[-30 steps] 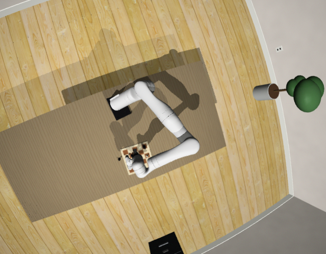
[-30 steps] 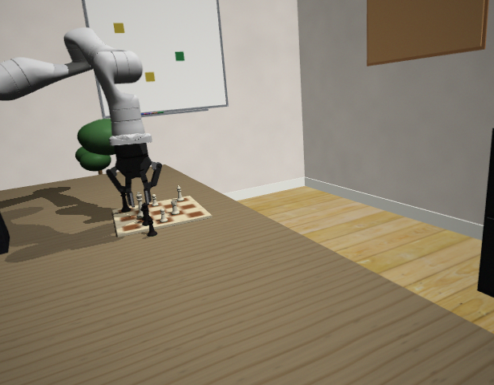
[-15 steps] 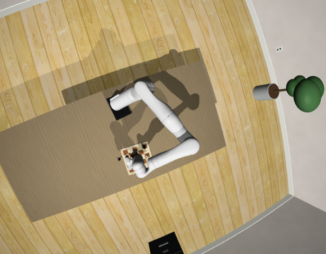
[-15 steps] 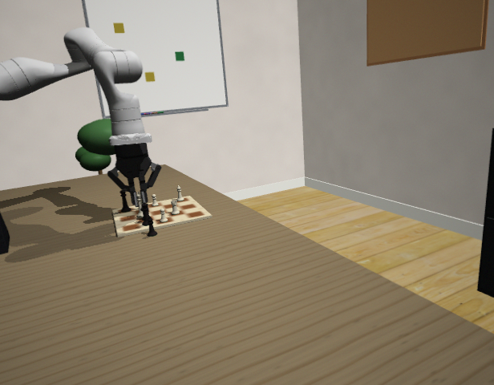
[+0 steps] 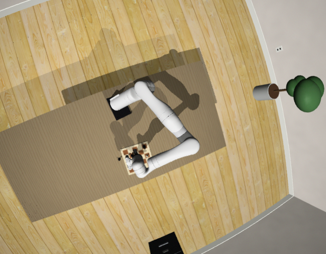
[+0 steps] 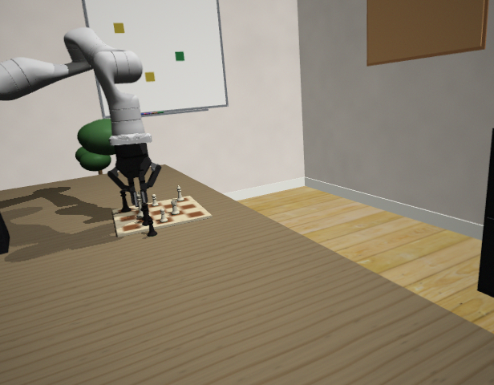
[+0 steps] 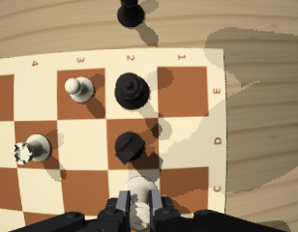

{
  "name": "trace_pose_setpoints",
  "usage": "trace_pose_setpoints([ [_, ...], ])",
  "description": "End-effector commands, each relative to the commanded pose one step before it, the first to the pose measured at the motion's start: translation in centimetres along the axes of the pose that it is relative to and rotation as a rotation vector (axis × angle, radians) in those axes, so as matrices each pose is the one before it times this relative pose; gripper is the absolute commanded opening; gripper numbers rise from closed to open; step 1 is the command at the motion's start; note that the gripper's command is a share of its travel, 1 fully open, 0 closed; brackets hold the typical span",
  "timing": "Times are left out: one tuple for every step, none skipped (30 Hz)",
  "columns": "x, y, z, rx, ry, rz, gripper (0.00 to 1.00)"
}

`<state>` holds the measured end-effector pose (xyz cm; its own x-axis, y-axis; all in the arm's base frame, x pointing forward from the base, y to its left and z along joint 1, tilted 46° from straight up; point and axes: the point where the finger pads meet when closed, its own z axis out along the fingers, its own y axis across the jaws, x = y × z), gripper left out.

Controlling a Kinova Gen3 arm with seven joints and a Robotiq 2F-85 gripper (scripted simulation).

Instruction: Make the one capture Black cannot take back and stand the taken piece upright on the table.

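My gripper (image 6: pixel 139 200) (image 7: pixel 139 204) is shut on a tall white piece (image 7: pixel 140 185) (image 6: pixel 139 212), which stands on c2 of the board (image 7: pixel 217 115) (image 6: pixel 204 210). A black piece with a blocky head (image 7: pixel 130 147) stands on d2, close in front of the fingers. A tall black piece (image 7: pixel 132 92) (image 6: pixel 146 217) stands on e2. A white pawn (image 7: pixel 81 89) (image 6: pixel 163 215) is on e3 and a white rook (image 7: pixel 39 147) (image 6: pixel 175 207) on d4. A black piece (image 7: pixel 131 14) (image 6: pixel 151 228) (image 5: pixel 119 159) stands upright on the table beyond the E edge.
Another black piece (image 6: pixel 123 203) (image 5: pixel 144 146) stands at the board's far-left side in the exterior view. A small white piece (image 6: pixel 154 200) and a tall white piece (image 6: pixel 179 193) stand at the back. The arm hides part of the board in the top view.
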<state>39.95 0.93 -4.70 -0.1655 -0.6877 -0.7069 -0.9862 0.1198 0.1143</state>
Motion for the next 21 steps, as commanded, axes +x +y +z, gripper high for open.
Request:
trace_pose_setpoints([
  [0.014,-0.037,-0.065,0.00146,0.00034,-0.00001,0.00],
  [0.000,0.000,-0.006,0.00000,0.00000,0.00000,0.00],
  [0.000,0.000,-0.041,0.00000,0.00000,0.00000,0.00],
  [0.000,0.000,-0.101,0.00000,-0.00001,-0.00001,0.00],
  [0.000,0.000,-0.180,0.00000,0.00000,0.00000,0.00],
  [0.000,0.000,-0.269,0.00000,0.00000,0.00000,0.00],
  [0.000,0.000,-0.363,0.00000,0.00000,0.00000,0.00],
  [0.000,0.000,0.000,0.00000,0.00000,0.00000,0.00],
  [0.000,0.000,0.000,0.00000,0.00000,0.00000,0.00],
  [0.000,0.000,-0.456,0.00000,0.00000,0.00000,0.00],
  [0.000,0.000,-0.543,0.00000,0.00000,0.00000,0.00],
  [0.000,0.000,-0.621,0.00000,0.00000,0.00000,0.00],
  [0.000,0.000,-0.686,0.00000,-0.00001,-0.00001,0.00],
  [0.000,0.001,-0.735,-0.00001,0.00001,0.00001,0.00],
  [0.000,-0.001,-0.767,0.00001,-0.00001,-0.00001,0.00],
  [0.000,0.001,-0.777,0.00000,0.00001,0.00001,0.00],
  [0.000,-0.001,-0.769,0.00000,-0.00001,-0.00001,0.00],
  [0.000,0.000,-0.738,0.00000,0.00001,0.00001,0.00],
  [0.000,-0.001,-0.687,0.00000,-0.00001,-0.00001,0.00],
  [0.000,0.000,-0.615,0.00000,0.00000,0.00000,0.00],
  [0.000,0.000,-0.528,0.00000,0.00000,0.00000,0.00],
])
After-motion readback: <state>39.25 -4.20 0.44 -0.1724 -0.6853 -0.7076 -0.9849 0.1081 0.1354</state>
